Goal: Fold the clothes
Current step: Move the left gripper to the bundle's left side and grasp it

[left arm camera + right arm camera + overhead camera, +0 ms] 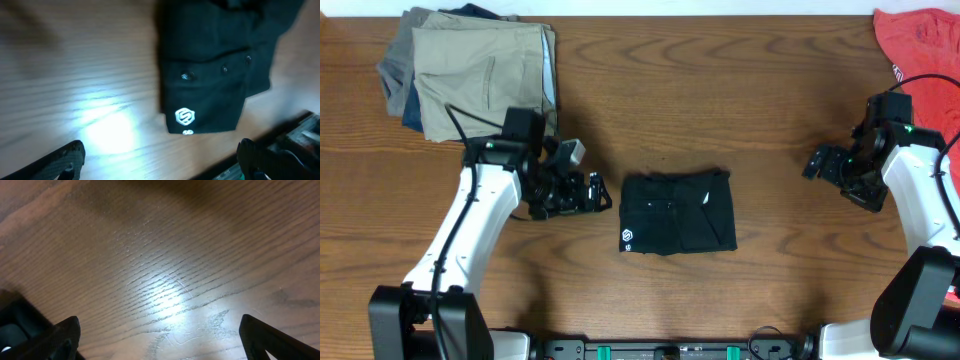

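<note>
L arm bent low, L gripper (591,192) spread wide, empty; folded black garment (677,212) lay just ahead of it. R gripper (823,162) also wide open, holding nothing, over bare table (165,255), garment well apart. White round logo (185,116) looked S-like; tiny print below unreadable.

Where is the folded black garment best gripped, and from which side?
Probably the left edge of the black garment, just above the white logo. Come in low from the left with the left gripper, which is open beside it: the folded layers end there in a straight edge.
</note>
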Available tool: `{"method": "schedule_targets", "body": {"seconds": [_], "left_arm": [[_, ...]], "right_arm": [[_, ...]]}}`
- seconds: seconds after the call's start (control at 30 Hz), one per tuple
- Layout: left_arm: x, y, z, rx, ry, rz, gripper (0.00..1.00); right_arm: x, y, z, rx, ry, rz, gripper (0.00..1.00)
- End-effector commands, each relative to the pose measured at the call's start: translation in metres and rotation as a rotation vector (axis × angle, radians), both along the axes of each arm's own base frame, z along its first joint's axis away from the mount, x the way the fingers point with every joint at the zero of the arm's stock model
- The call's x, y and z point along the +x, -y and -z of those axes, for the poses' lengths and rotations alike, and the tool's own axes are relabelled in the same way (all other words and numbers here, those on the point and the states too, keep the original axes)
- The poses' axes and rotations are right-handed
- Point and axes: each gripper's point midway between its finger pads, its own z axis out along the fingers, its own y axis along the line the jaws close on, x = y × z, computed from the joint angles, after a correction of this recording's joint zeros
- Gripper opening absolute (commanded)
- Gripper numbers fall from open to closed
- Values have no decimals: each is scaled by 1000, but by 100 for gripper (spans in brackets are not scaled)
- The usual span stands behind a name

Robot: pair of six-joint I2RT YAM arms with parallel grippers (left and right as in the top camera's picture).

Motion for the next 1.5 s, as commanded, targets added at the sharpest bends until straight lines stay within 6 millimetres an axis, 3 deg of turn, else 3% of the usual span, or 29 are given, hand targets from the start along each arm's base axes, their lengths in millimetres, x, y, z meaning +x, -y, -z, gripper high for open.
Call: {"method": "schedule_targets", "body": {"seconds": [0.0,0.37,0.8,1.03,1.13,1.3,1.37,1.47], "left_arm": [[-11,23,4,-178,4,66,98],[-13,25,72,-188,-98,-58,98],[-4,77,88,-262,-79,8,98],[9,72,110,-78,-54,-102,98],[10,72,111,-72,-50,-103,69],[13,73,108,-78,-45,-112,33],[17,74,105,-79,-40,-112,6],[25,72,99,-56,-35,-121,6]], "right_arm": [[4,2,-8,-8,26,-7,99],[4,2,-8,-8,27,-7,99],[4,2,-8,-8,26,-7,99],[4,2,-8,-8,27,-7,99],[4,2,-8,-8,26,-7,99],[4,2,-8,-7,26,-6,99],[4,2,-8,-7,26,-6,99],[4,2,-8,-8,26,-7,99]]}}
